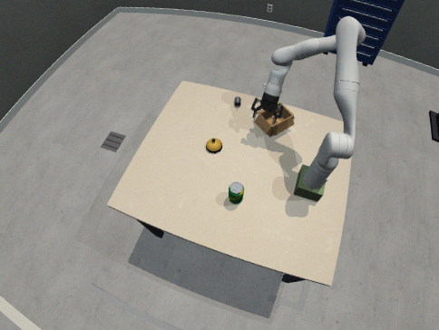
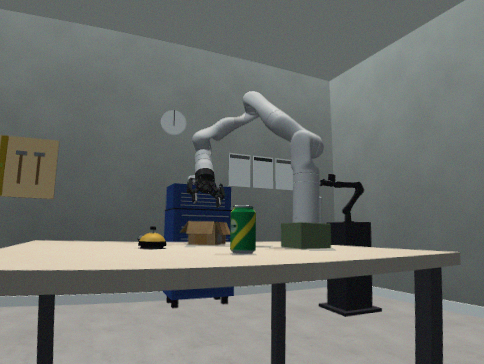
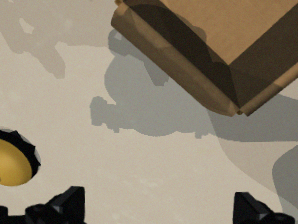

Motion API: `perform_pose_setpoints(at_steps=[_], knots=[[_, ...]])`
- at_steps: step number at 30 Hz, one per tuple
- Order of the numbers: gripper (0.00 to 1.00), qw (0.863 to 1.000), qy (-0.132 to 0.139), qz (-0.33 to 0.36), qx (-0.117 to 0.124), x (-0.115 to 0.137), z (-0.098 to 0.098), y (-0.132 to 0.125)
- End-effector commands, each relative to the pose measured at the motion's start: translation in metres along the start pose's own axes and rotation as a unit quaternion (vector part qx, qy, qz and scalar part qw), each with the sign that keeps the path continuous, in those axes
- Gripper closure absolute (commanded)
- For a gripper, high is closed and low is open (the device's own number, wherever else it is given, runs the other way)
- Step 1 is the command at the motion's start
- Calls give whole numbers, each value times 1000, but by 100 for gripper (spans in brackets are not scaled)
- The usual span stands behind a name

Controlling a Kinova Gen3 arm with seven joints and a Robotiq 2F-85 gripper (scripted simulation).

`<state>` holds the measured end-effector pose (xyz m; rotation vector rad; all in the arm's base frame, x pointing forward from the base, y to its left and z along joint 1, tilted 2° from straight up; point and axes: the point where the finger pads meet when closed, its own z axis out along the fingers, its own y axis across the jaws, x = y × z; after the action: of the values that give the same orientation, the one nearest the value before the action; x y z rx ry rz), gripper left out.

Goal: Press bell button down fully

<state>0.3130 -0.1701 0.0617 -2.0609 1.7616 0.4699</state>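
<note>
The bell has a yellow dome on a black base and stands near the middle of the table. In the wrist view the bell shows only partly at the left edge. My gripper is open and empty. It hangs well above the table at the near edge of the cardboard box, some way from the bell and apart from it.
A green can stands at the front of the table. A small dark object lies at the back edge. The arm's green base block sits at the right. A blue cabinet stands behind the table.
</note>
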Motion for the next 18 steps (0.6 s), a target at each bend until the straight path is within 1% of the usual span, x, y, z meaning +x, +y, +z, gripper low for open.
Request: perform_pose_setpoints(at_steps=[1, 4, 7, 10, 14, 16, 18], knots=[[0, 996, 17, -73, -38, -8, 12, -26], [0, 993, 27, -105, -51, -9, 16, -35], [0, 986, 41, -147, -69, -11, 21, -49], [0, 977, 55, -190, -86, -14, 26, -63], [0, 960, 74, -246, -107, -19, 33, -84], [0, 960, 74, -246, -107, -19, 33, -84], [0, 944, 90, -291, -123, -24, 38, -102]])
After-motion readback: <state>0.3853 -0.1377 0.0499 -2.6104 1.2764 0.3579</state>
